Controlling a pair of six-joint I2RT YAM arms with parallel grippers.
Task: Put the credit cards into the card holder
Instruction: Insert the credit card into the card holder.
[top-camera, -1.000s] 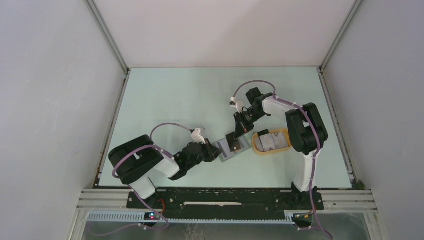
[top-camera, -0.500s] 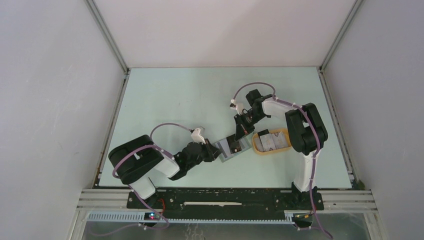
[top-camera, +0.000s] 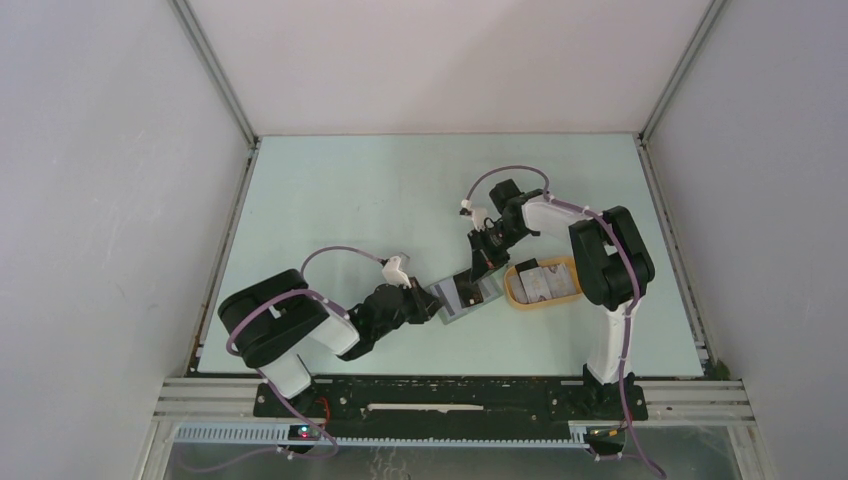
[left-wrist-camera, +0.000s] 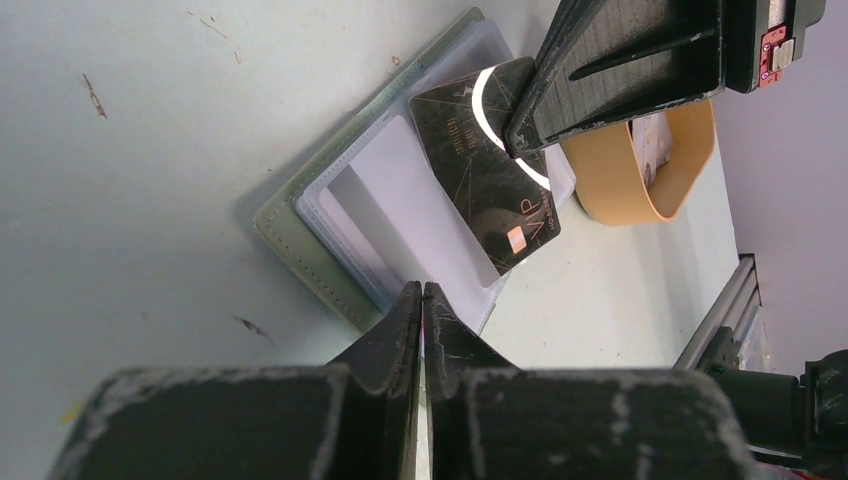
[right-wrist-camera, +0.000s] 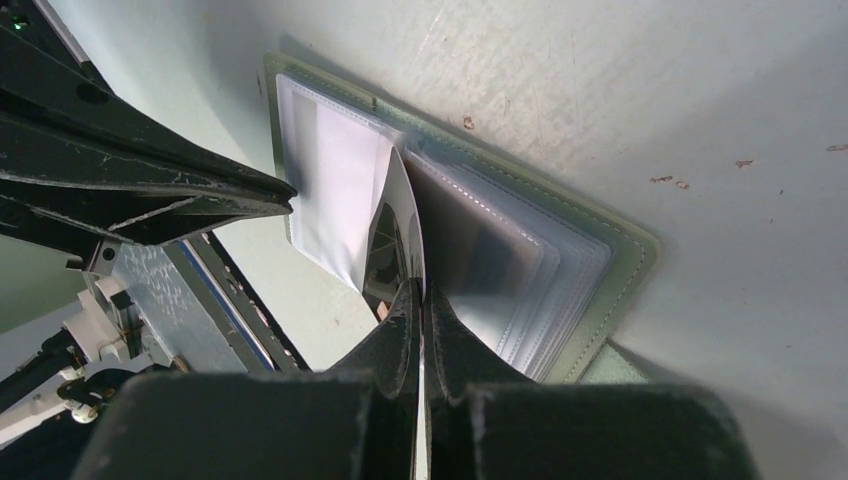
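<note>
The grey-green card holder (top-camera: 462, 297) lies open on the table, its clear sleeves (left-wrist-camera: 400, 200) fanned out. My left gripper (left-wrist-camera: 423, 291) is shut on the near edge of one sleeve. My right gripper (right-wrist-camera: 420, 292) is shut on a black credit card (left-wrist-camera: 490, 180), which rests at a slant on the sleeves with its lower end among them. The right wrist view shows this card (right-wrist-camera: 388, 250) edge-on between two sleeves of the holder (right-wrist-camera: 620, 270). From above, the left gripper (top-camera: 437, 303) and right gripper (top-camera: 478, 270) are close together at the holder, with a gap between them.
A tan-yellow oval tray (top-camera: 512, 290) stands just right of the holder with more cards (top-camera: 540, 282) in it; it also shows in the left wrist view (left-wrist-camera: 640, 190). The metal frame rail (left-wrist-camera: 720, 310) runs along the near table edge.
Almost nothing differs. The right gripper with the black card has shifted very slightly at the holder; the left gripper stays where it was.
</note>
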